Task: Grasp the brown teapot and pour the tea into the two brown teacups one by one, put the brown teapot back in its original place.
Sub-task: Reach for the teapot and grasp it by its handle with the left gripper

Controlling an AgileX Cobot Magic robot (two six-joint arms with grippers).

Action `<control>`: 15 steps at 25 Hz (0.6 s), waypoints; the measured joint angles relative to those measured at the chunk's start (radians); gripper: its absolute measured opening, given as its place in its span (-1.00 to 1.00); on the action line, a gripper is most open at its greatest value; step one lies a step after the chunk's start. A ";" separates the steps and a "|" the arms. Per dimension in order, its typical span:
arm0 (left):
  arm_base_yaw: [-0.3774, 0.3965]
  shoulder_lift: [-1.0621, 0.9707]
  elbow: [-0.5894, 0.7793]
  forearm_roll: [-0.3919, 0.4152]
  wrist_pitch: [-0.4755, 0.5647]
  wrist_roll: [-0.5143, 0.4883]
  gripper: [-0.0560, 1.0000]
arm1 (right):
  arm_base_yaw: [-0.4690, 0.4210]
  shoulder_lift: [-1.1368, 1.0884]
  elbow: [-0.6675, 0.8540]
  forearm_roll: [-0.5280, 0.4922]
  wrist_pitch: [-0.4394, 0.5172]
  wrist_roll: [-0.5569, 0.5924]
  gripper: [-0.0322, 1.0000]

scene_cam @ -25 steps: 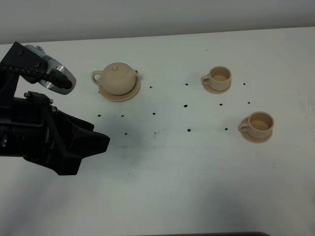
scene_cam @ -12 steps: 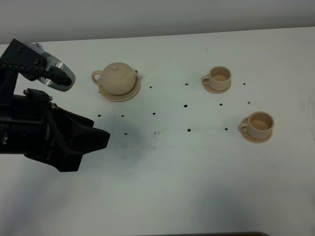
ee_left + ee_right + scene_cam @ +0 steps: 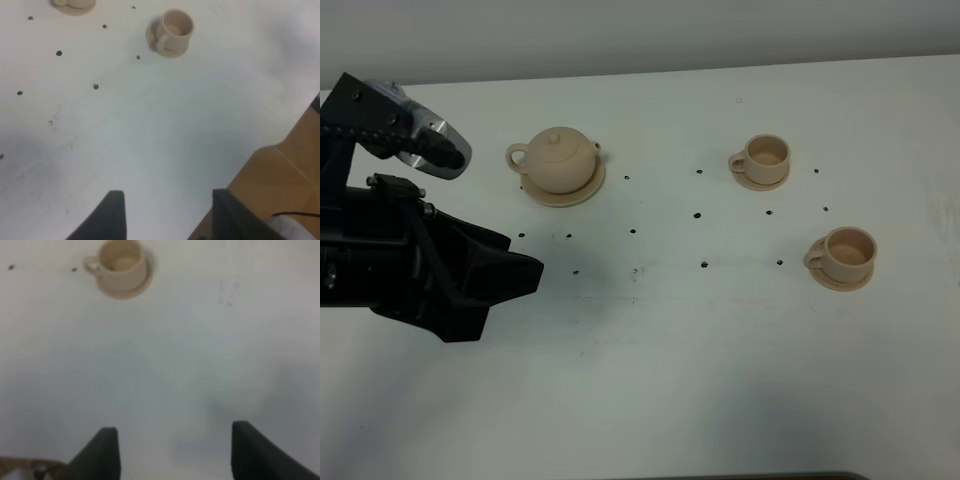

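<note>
Teapot (image 3: 558, 160), round, matte tan, probably ceramic, on flat saucer (image 3: 584, 191).

Left arm (image 3: 415, 270), black, extending in from the left side with wrist angled downward; left gripper (image 3: 170, 215), jaws spread apart, empty; right gripper (image 3: 175, 452), jaws spread wide, empty.

One brown teapot (image 3: 558, 158) stands on the one worktop (image 3: 720, 380). There are two brown teacups: a far teacup (image 3: 765, 155) and a near teacup (image 3: 847, 250), both to the right. Saucers number three: the far small saucer (image 3: 760, 184), the near small saucer (image 3: 841, 285) and one wider saucer (image 3: 582, 192) at the left. One arm (image 3: 410, 275) shows at the left. Two hands appear: the left hand (image 3: 168, 202) and the right hand (image 3: 172, 440).
</note>
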 joint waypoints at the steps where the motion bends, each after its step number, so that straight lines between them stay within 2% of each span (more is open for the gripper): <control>1: 0.000 0.000 0.000 0.000 -0.003 0.000 -0.09 | -0.019 -0.020 0.000 0.000 0.000 0.000 -0.02; 6: 0.000 0.000 0.000 0.000 -0.011 0.009 -0.09 | -0.071 -0.145 0.001 -0.004 0.001 0.000 -0.02; 15: 0.000 0.000 0.000 0.000 -0.022 0.013 -0.09 | -0.078 -0.249 0.001 -0.020 0.001 0.000 -0.02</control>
